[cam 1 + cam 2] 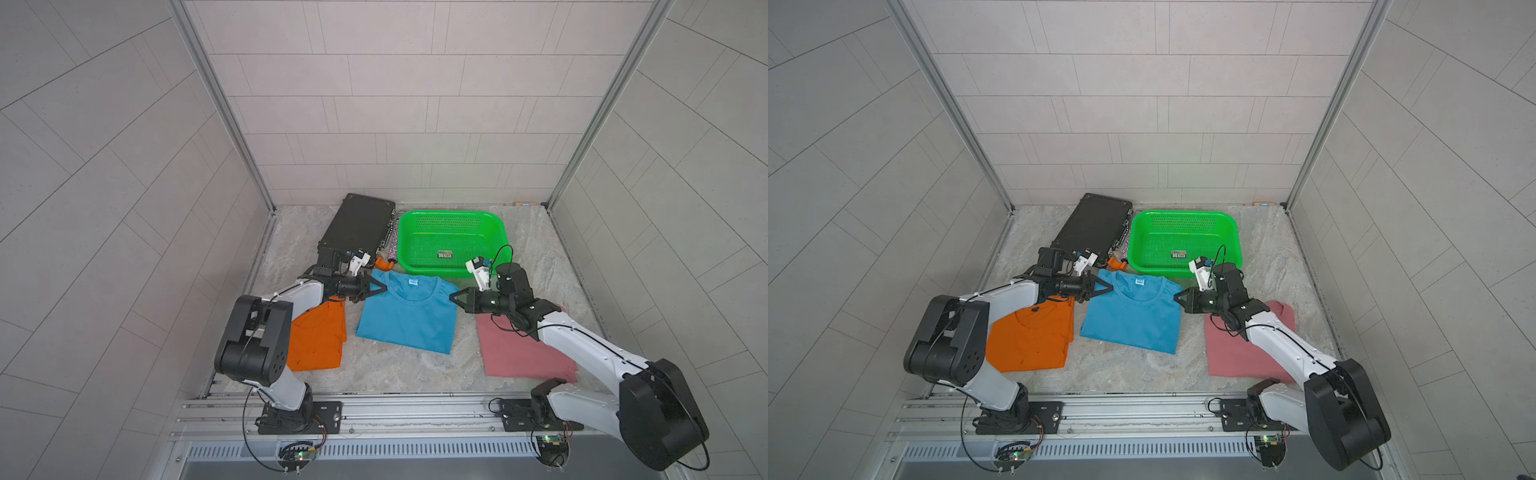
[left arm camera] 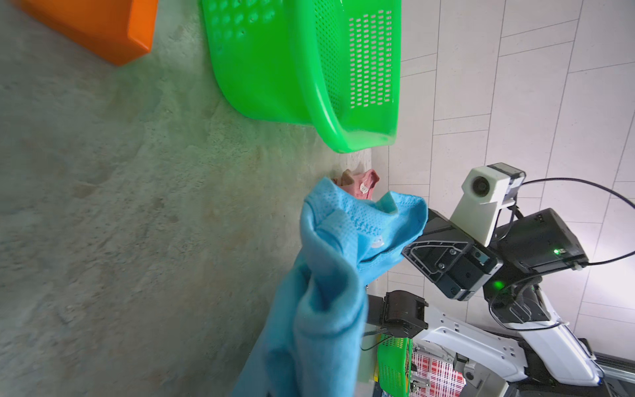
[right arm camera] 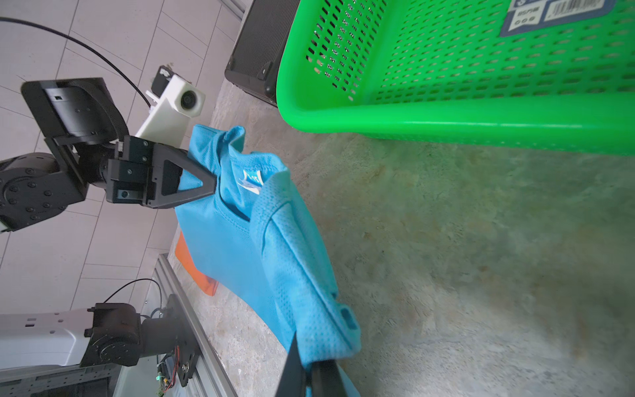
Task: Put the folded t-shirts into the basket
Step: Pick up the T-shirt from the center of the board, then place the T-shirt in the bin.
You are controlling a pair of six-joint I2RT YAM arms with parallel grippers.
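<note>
Arms low from either side, my left fingers (image 1: 376, 286) and right fingers (image 1: 460, 297) clamp the blue t-shirt's (image 1: 405, 322) shoulders beside the basket's (image 1: 449, 212) rim.

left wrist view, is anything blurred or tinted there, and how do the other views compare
Left wrist view: the bright blue folded t-shirt near the lens is soft, and the bright green perforated plastic basket tints the marbled tabletop green. Right wrist view: same green cast. Both top views: sharp, evenly lit.
</note>
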